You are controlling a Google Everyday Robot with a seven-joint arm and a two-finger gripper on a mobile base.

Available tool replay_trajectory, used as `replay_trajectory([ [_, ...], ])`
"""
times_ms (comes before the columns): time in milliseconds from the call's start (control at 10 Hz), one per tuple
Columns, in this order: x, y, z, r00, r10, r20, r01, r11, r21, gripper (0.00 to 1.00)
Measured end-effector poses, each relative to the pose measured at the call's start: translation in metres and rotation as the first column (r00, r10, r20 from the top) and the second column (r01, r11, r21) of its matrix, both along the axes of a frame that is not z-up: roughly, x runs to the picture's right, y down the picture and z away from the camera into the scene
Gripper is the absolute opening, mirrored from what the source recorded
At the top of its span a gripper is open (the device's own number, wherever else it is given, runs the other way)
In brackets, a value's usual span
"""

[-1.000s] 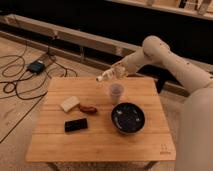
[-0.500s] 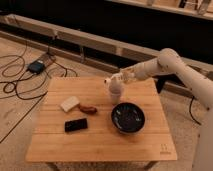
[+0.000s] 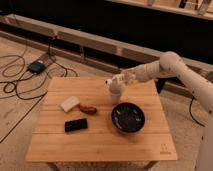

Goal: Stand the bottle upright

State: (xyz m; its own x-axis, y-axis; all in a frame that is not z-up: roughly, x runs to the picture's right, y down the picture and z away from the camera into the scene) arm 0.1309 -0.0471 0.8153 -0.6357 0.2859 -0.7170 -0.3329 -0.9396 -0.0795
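The small clear bottle [image 3: 109,81] is held in my gripper [image 3: 116,81] above the far middle of the wooden table [image 3: 100,145]. It shows as a pale whitish shape sticking out to the left of the fingers, tilted rather than upright. The gripper is shut on it, and the arm reaches in from the right. A translucent white cup [image 3: 115,95] stands on the table right below the bottle and the gripper.
A black bowl [image 3: 128,118] sits right of centre. A black phone [image 3: 76,125], a white sponge [image 3: 70,103] and a small brown item [image 3: 88,108] lie on the left half. Cables and a blue box [image 3: 36,66] lie on the floor at the left.
The gripper with the bottle has moved right and down, from left of the cup to just above it. The arm has lowered.
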Motion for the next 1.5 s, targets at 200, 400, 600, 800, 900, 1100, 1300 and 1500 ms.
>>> replay_trajectory([
  [200, 0.0, -0.001, 0.0, 1.0, 0.0, 0.0, 0.0, 1.0, 0.001, 0.0],
  [400, -0.001, -0.001, 0.001, 1.0, 0.022, 0.01, -0.022, 0.9996, -0.015, 0.0],
  [600, 0.004, -0.005, 0.01, 0.988, 0.152, 0.037, -0.148, 0.9838, -0.101, 0.0],
  [800, 0.015, -0.005, 0.025, 0.963, 0.267, 0.042, -0.255, 0.9499, -0.18, 0.0],
  [900, 0.023, -0.005, 0.033, 0.949, 0.313, 0.04, -0.298, 0.9316, -0.208, 0.0],
  [1100, 0.036, -0.006, 0.046, 0.922, 0.385, 0.037, -0.366, 0.8987, -0.242, 0.0],
  [1300, 0.052, -0.007, 0.057, 0.885, 0.464, 0.034, -0.441, 0.8586, -0.262, 0.0],
  [1500, 0.065, 0.0, 0.069, 0.843, 0.537, 0.031, -0.509, 0.8148, -0.278, 0.0],
])
